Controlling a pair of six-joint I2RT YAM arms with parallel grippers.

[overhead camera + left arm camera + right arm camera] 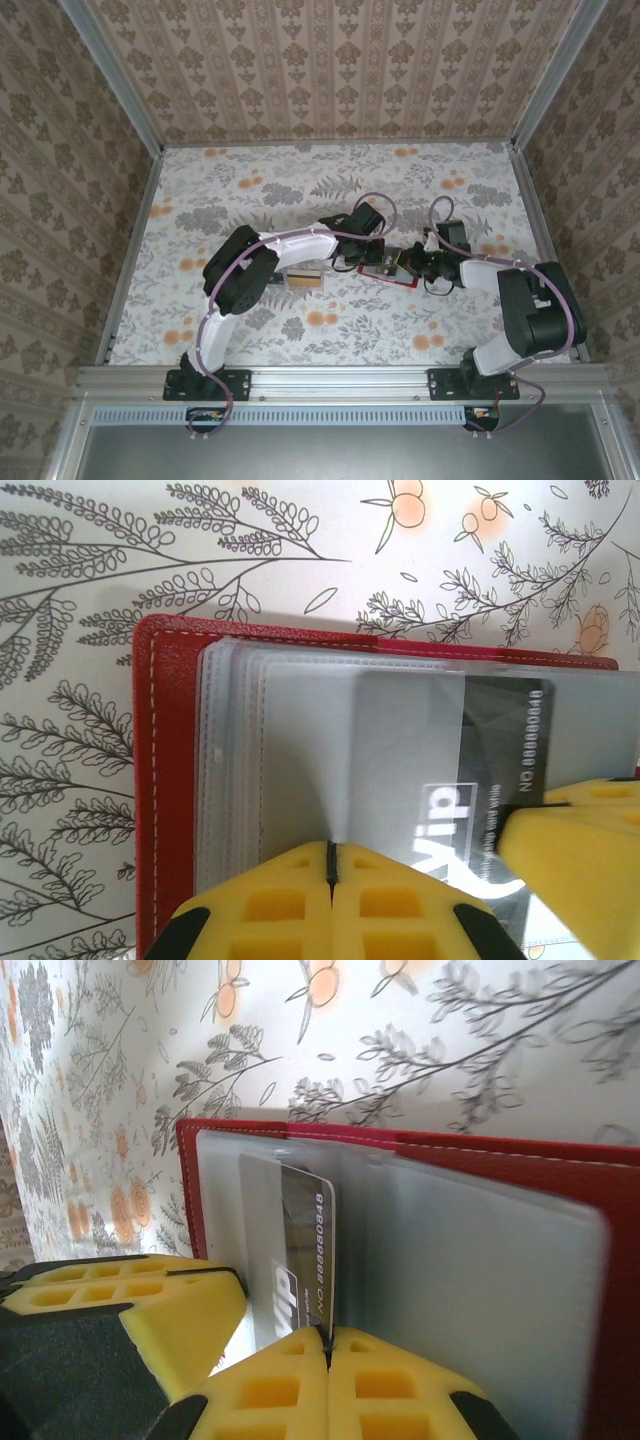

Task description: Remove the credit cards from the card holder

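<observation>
The flowered worktop (250,180) carries everything, and the two arms bend in to meet near its middle, the left arm (290,245) from the left and the right arm (490,272) from the right. Between their tips the red card holder (385,275) lies open and flat on the worktop. Its clear sleeves (290,750) fan across the inside, stacked one over another. The left fingers (270,890) are pressed tight together at the near edge of one sleeve, and its fold runs into the seam between them. A dark grey card (480,730) sits among the sleeves, partly under frosted plastic and partly bare, with pale lettering and a number on it. The right fingers (270,1390) are shut on that card's edge, just beside the left pair. A small tan thing (305,278) lies left of the card holder, close under the left arm.
</observation>
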